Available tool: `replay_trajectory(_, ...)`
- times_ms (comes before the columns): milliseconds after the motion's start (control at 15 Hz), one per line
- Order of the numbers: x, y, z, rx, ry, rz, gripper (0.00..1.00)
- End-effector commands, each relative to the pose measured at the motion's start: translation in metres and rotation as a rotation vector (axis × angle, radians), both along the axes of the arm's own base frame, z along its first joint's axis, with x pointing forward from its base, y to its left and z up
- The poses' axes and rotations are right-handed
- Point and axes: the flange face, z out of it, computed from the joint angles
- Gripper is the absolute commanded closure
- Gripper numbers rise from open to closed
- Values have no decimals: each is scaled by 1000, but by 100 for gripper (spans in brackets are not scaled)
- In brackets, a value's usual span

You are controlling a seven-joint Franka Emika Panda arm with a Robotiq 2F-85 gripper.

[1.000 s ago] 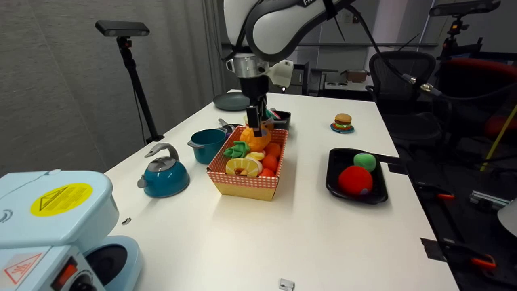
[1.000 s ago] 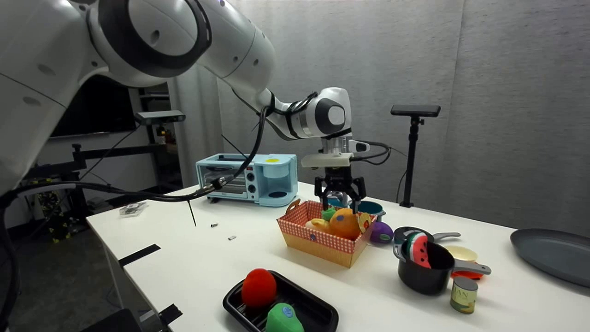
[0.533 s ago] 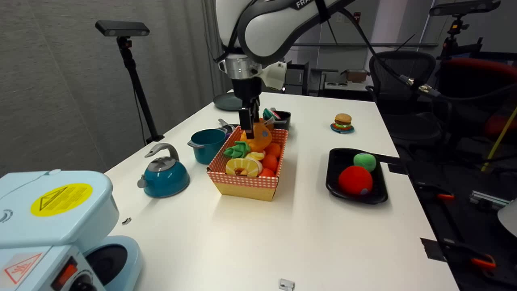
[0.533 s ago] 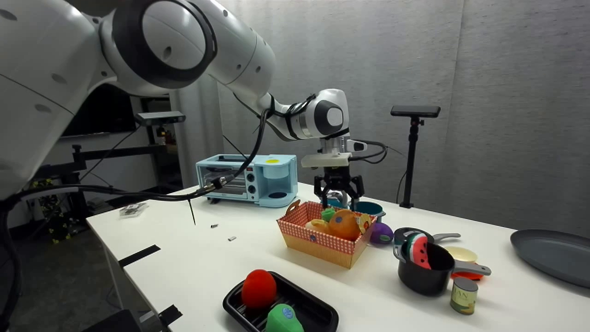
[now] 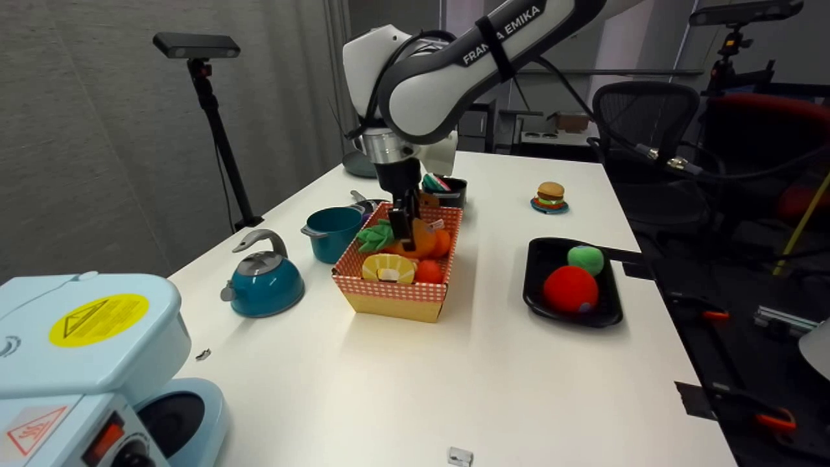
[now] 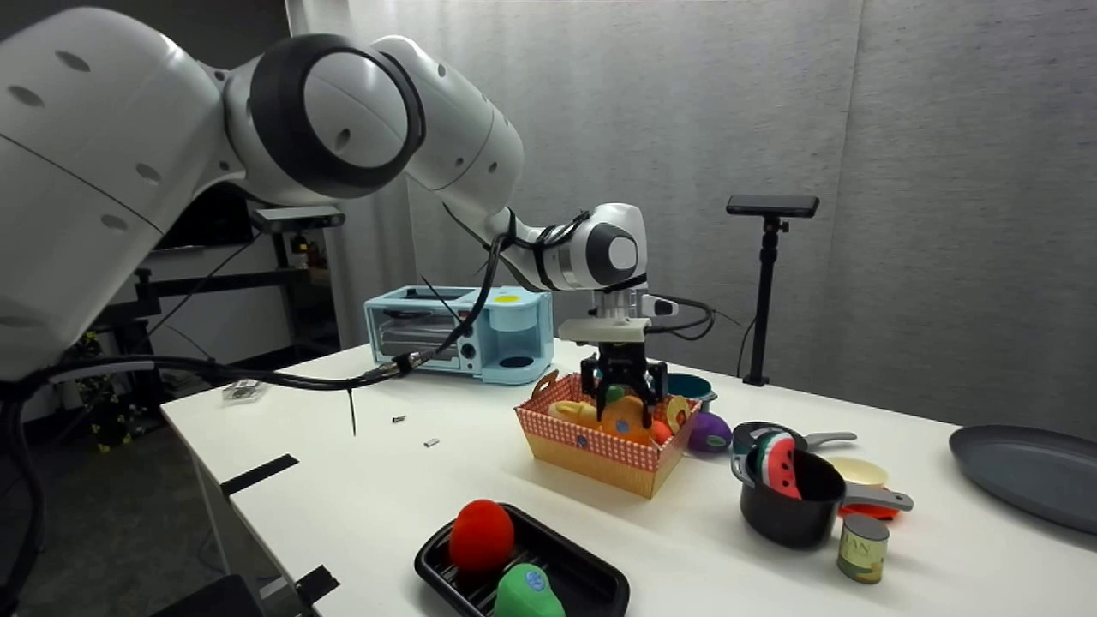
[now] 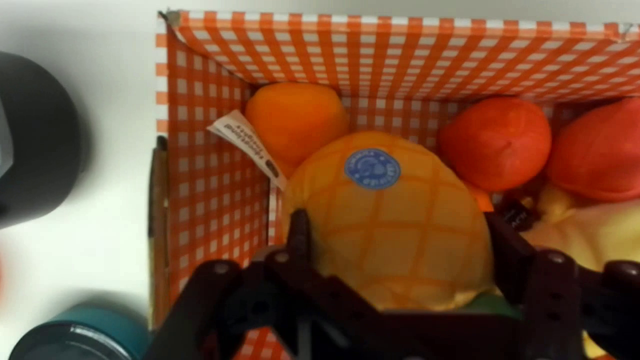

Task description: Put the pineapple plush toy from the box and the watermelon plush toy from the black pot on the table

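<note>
A white table (image 5: 519, 383) stands between a grey wall (image 5: 117, 136) and black chair (image 5: 648, 110).

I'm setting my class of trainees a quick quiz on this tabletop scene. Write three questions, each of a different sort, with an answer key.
1. Multiple choice. Which toy lies between the fingers of the claw?
A) burger toy
B) pineapple plush toy
C) purple toy

2. True or false? The watermelon plush toy sticks up above the rim of the black pot.

3. Count. How many toys can be seen in the black tray?

Key:
1. B
2. True
3. Two: a red toy and a green toy
</note>
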Motion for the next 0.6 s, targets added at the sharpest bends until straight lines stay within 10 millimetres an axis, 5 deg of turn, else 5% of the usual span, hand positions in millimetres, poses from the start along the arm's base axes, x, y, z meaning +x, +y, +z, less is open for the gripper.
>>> replay_trajectory(0,6,-3,-7,-13,21,-29,47)
replay_trajectory(400,0,-8,15,-11,-17,-35,88)
replay_trajectory(533,-6,-11,31,-9,-39,-36,93)
